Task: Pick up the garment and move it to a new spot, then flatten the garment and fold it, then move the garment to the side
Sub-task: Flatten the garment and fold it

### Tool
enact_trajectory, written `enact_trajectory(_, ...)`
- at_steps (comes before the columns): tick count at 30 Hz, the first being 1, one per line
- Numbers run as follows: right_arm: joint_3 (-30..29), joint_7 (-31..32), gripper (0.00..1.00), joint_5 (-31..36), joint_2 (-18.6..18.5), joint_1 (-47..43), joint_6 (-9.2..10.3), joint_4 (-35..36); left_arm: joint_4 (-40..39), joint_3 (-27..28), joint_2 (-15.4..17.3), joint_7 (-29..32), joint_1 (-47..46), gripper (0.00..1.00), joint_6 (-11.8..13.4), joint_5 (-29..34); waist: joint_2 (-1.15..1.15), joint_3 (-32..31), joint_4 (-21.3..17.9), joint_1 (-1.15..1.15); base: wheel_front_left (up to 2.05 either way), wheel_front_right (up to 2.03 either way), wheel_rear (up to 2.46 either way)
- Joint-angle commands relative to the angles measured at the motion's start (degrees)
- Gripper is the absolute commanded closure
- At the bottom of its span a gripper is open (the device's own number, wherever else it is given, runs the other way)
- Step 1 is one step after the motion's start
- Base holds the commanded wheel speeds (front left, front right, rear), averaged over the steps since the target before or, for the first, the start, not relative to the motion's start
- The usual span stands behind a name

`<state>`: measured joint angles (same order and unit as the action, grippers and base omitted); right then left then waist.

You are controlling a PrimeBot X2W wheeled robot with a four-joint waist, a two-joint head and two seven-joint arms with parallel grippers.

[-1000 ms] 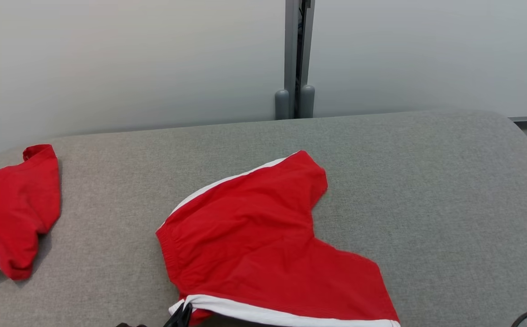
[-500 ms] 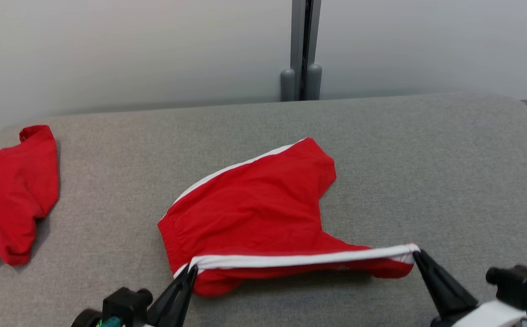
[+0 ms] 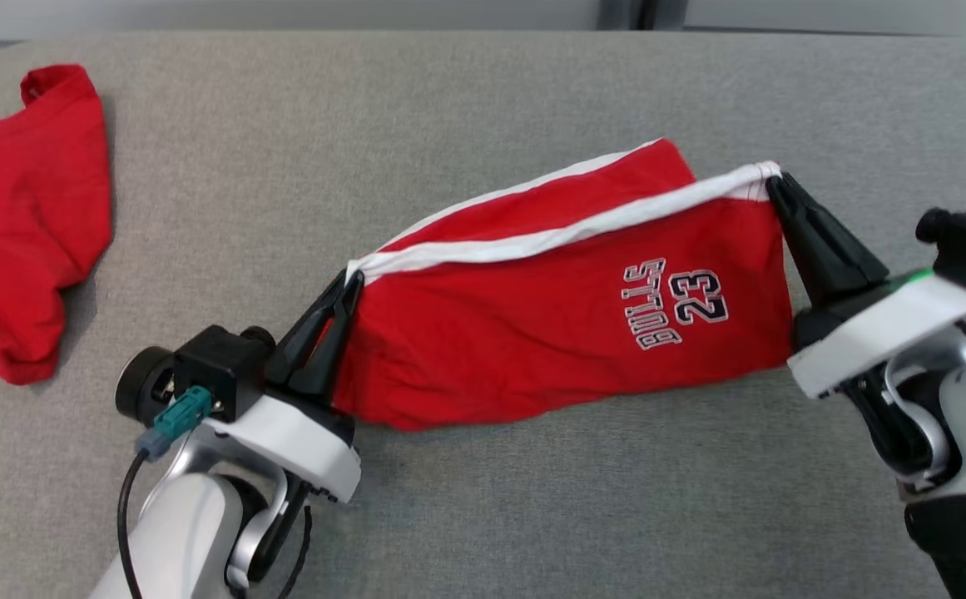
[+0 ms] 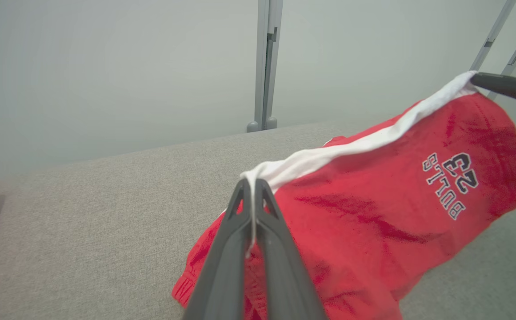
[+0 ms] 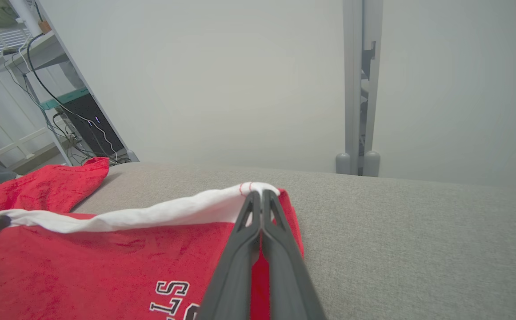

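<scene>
This looks like a robotics lab or test bay, not a home. The work surface is a broad grey fabric-covered table (image 3: 532, 516) with rounded corners. Plain pale partition panels (image 5: 222, 80), joined at a grey metal post (image 5: 359, 89), close it off along the far edge. Past the table's left end stands a rack (image 5: 40, 46) with a black computer case (image 5: 91, 129), its small lights lit, and tangled cables (image 5: 84, 155).
</scene>
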<state>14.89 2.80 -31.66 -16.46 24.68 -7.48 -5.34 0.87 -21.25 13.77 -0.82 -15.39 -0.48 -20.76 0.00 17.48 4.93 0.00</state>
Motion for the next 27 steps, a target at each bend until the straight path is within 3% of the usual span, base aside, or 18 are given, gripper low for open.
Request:
enact_trajectory(1, 1.12, -0.74, 1.0, -0.35, -0.93, 3.04, -0.03, -2.18, 1.37, 0.27, -0.15, -0.75, -2.3, 1.0, -0.56, -0.19, 0.0, 3.82, 3.22, 0.0, 0.0, 0.0, 0.0)
enact_trajectory(8, 7.04, -3.52, 1.0, -4.35, -2.27, 15.23, -0.03, -14.41, 8.12, -0.66, -2.14, -2.64, -8.28, 1.0, -2.12, -0.59, 0.0, 7.08, 5.89, 0.0, 0.0, 0.0, 0.0)
enact_trajectory(15, 11.68, -6.98, 1.0, -6.8, -2.67, 21.07, -0.03, -24.85, 13.22, -1.46, -3.58, -4.5, -11.57, 1.0, -2.89, -0.86, 0.0, 8.58, 7.08, 0.0, 0.0, 0.0, 0.0)
enact_trajectory(23, 16.35, -10.39, 1.0, -8.95, -2.97, 24.19, -0.02, -30.65, 16.97, -1.89, -4.41, -5.88, -13.04, 1.0, -3.22, -1.26, 0.0, 8.83, 6.84, 0.0, 0.0, 0.0, 0.0)
enact_trajectory(25, 17.64, -11.66, 0.97, -8.96, -3.21, 24.83, -0.02, -31.87, 17.5, -1.68, -4.75, -6.73, -13.48, 0.71, -3.3, -1.68, 0.0, 8.69, 6.71, 0.0, 0.0, 0.0, 0.0)
enact_trajectory(26, 18.22, -12.29, 0.69, -9.31, -3.21, 24.98, -0.02, -32.4, 17.94, -1.77, -4.74, -7.01, -13.54, 0.31, -3.28, -1.6, 0.0, 8.48, 6.63, 0.0, 0.0, 0.0, 0.0)
enact_trajectory(27, 18.63, -13.07, 0.3, -9.19, -3.28, 25.17, -0.03, -32.89, 18.32, -1.84, -4.76, -7.28, -13.52, 0.0, -3.16, -1.52, 0.0, 8.25, 6.52, 0.0, 0.0, 0.0, 0.0)
